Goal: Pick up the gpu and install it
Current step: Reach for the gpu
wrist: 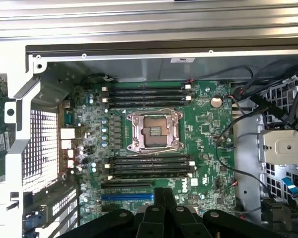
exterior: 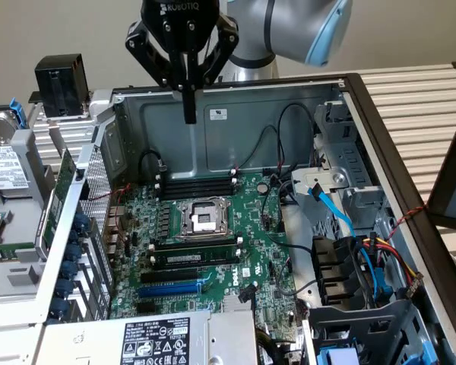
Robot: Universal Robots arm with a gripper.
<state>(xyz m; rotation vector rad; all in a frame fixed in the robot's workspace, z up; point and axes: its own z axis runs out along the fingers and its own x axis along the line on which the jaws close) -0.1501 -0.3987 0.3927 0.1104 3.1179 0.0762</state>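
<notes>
Near the camera, the blue slot (exterior: 171,289) on the motherboard (exterior: 266,228) is empty, so the card is not in yet. The gpu (exterior: 64,182) looks to be the green card standing on its edge just outside the case wall (exterior: 99,198), on the exterior view's left. I think the step now is reaching it. To do that well, go over the wall, not into it. Far back, the end effector (exterior: 188,114) hangs high, fingers pressed together, holding nothing. The gpu is to its left, nearer and lower.
</notes>
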